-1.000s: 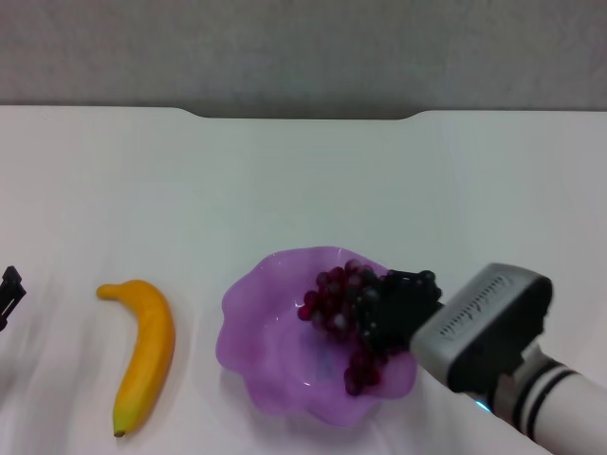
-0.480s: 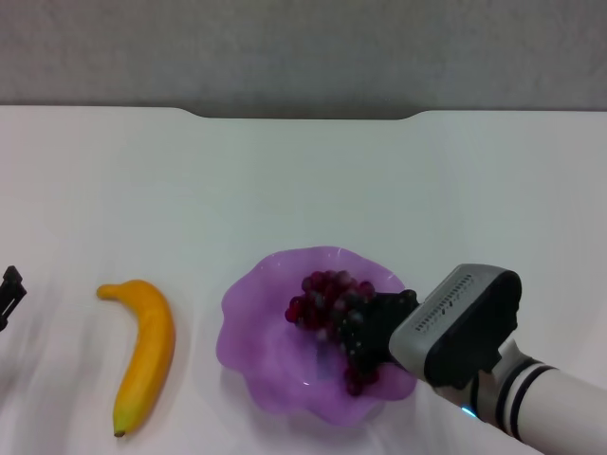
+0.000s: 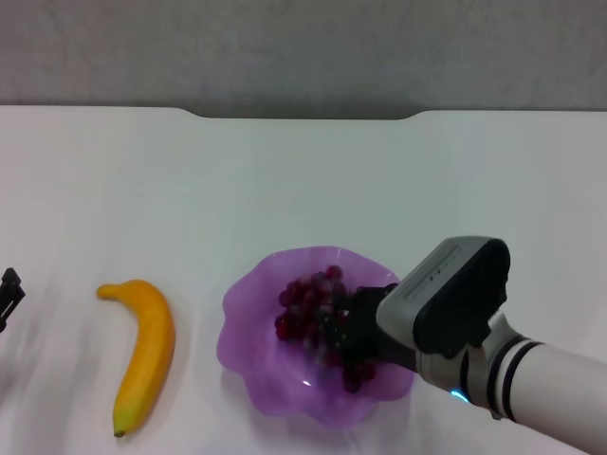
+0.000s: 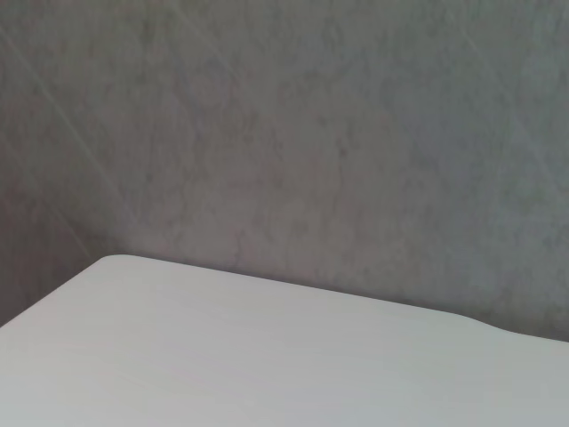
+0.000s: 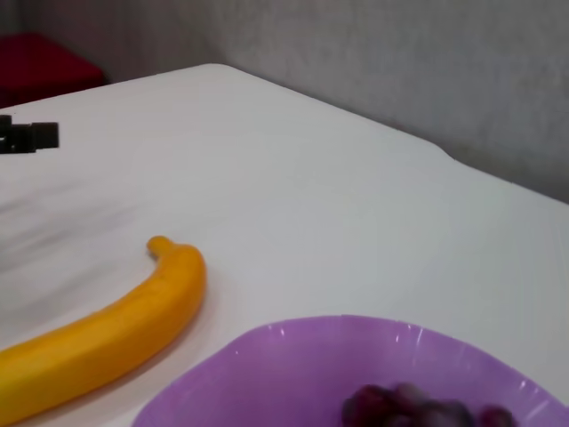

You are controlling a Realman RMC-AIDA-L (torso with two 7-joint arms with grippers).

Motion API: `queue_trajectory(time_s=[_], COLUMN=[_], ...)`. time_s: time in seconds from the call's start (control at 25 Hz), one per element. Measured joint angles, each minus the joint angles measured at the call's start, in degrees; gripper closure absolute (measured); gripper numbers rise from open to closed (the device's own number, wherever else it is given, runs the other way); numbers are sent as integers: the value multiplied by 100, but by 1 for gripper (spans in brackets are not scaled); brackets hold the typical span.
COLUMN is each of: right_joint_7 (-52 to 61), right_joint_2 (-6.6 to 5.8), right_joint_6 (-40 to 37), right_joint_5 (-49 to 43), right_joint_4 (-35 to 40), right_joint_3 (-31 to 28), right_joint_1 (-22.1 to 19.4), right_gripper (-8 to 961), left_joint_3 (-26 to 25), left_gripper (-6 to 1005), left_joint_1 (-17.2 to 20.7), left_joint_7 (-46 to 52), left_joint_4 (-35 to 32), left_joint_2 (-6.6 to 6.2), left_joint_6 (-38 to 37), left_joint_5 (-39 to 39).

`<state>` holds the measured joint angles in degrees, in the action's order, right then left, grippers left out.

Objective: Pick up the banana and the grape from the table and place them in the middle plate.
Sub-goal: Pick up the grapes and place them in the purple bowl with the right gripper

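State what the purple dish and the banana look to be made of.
The purple dish looks like translucent plastic: light passes through its wavy rim, with small glossy highlights. The banana has a smooth, even yellow-orange skin without blemishes, so it may be an artificial fruit, though real peel cannot be excluded.

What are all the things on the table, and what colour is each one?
banana: one, yellow-orange, lying on the table left of the dish.
grape: one bunch, dark red-purple, inside the dish.
middle plate: one, see-through purple with a wavy rim, near the front middle.
table: one, white.
wall: grey, behind the table.
right hand: black, over the dish at the grapes.
left hand: black, just showing at the left edge.
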<state>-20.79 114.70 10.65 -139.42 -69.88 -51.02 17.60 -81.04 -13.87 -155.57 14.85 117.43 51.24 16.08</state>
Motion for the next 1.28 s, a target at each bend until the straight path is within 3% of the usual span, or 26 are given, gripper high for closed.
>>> queue_trajectory(time_s=[0.08,0.48,0.84,1.16,1.28], right_joint_7=[1,-25,-85,-625,-718], right_joint_2=[-5,-9,-9,-3,-5], right_joint_6=[156,1037,814,-54,-713], right_joint_5=[99,195,148,149,147], right_joint_4=[-49,-512,-548,-485,-347], right_joint_3=[-97,-512,-562,-455,-358], right_joint_1=[-11,-11,-96,-394,-566], right_gripper=[748,348,65,72,74], left_joint_3=[0,-9,-9,-9,-9], left_gripper=[91,91,91,91,91], left_joint_1=[5,9,7,6,-4], left_joint_7=[0,0,0,0,0], left_joint_4=[0,0,0,0,0], left_joint_2=[0,-8,-10,-10,-9], left_joint_6=[0,-4,-9,-9,-8], left_joint_5=[0,0,0,0,0])
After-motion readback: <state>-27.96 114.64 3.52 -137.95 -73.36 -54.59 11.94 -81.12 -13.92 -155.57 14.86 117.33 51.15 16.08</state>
